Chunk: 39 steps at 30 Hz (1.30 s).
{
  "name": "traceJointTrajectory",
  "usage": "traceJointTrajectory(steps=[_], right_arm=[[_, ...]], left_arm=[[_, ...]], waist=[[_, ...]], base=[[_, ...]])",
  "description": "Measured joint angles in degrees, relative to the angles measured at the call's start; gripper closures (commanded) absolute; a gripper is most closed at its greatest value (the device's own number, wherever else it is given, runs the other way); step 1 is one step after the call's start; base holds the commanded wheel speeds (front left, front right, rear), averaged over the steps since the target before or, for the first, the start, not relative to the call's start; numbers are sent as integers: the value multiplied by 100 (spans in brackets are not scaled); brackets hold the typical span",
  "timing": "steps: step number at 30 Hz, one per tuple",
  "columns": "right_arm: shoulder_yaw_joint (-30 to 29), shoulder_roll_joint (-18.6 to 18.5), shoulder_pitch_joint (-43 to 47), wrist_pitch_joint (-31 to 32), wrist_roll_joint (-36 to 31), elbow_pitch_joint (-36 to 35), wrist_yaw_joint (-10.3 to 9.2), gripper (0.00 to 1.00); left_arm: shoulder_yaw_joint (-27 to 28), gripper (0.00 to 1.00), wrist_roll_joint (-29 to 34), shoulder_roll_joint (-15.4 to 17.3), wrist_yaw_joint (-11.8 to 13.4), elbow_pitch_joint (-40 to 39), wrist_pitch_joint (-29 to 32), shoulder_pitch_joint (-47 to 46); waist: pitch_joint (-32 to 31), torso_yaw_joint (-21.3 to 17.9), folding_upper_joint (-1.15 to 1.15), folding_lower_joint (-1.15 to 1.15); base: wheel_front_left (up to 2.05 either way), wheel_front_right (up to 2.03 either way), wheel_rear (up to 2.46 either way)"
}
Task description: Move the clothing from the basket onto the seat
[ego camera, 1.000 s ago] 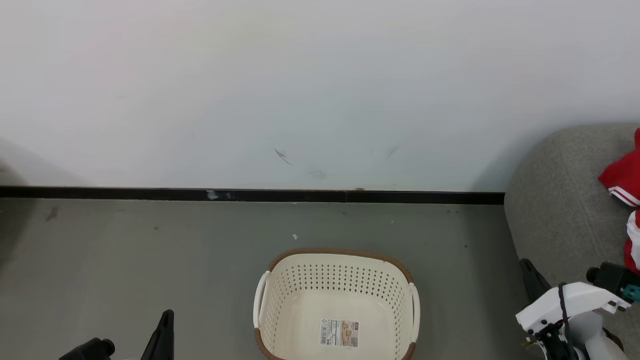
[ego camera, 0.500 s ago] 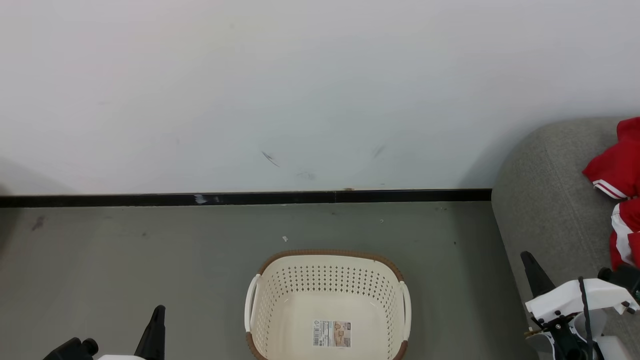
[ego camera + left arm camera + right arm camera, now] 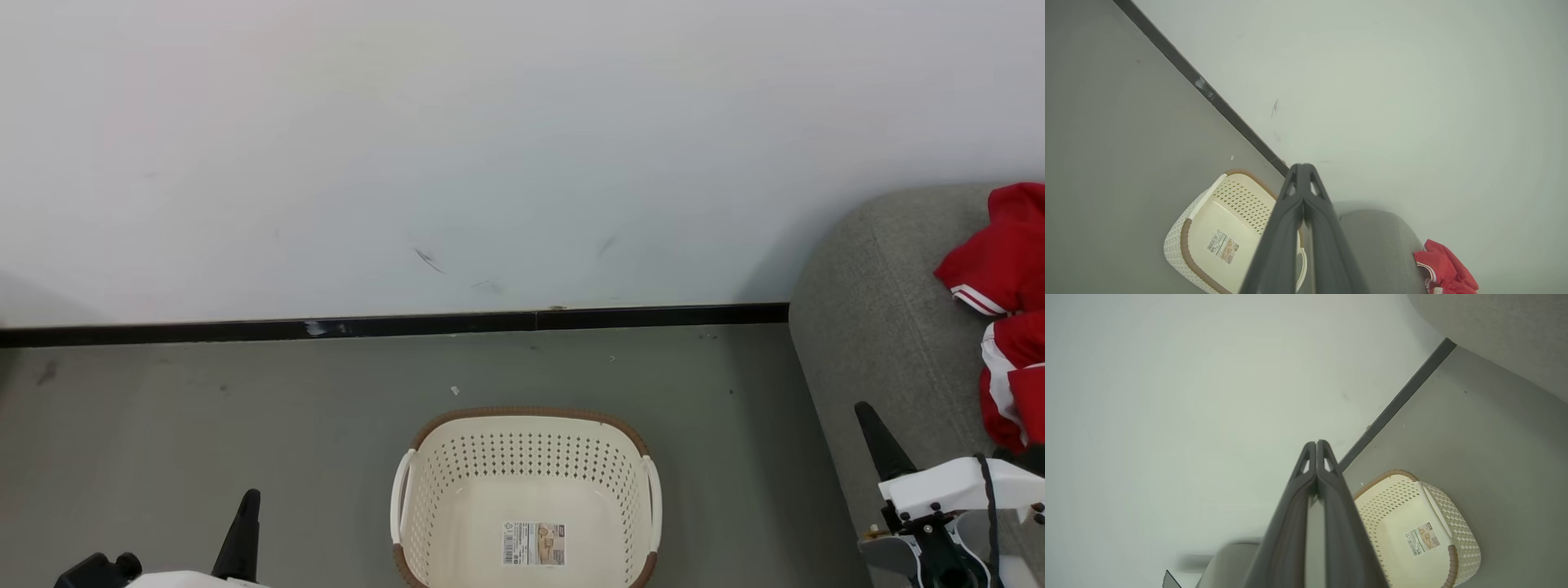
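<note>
Left gripper (image 3: 250,496), right gripper (image 3: 862,407) both clenched, empty | clothing (image 3: 998,269) on seat (image 3: 882,327), basket (image 3: 522,413) bare | risk: right gripper swinging close could snag clothing, drag it off.

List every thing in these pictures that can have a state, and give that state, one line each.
basket: upright on the floor, nothing inside.
clothing: crumpled in a heap, lying on the seat.
seat: carrying the clothing near its right side in the head view.
left gripper: shut, holding nothing.
right gripper: shut, holding nothing.
</note>
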Motion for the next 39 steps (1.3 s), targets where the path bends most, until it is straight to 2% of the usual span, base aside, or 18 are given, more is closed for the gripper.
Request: traceJointTrajectory(steps=[11, 39], right_arm=[[25, -15, 119, 122, 1044, -255, -1, 100], [55, -49, 377, 445, 3492, -856, -2, 100]], left_arm=[[189, 100, -730, -44, -159, 48, 200, -113], [635, 100, -2466, -179, -512, 189, 654, -377]], waist=[[54, -94, 0, -18], [104, -308, 0, -22]], base=[[0, 0, 0], [0, 0, 0]])
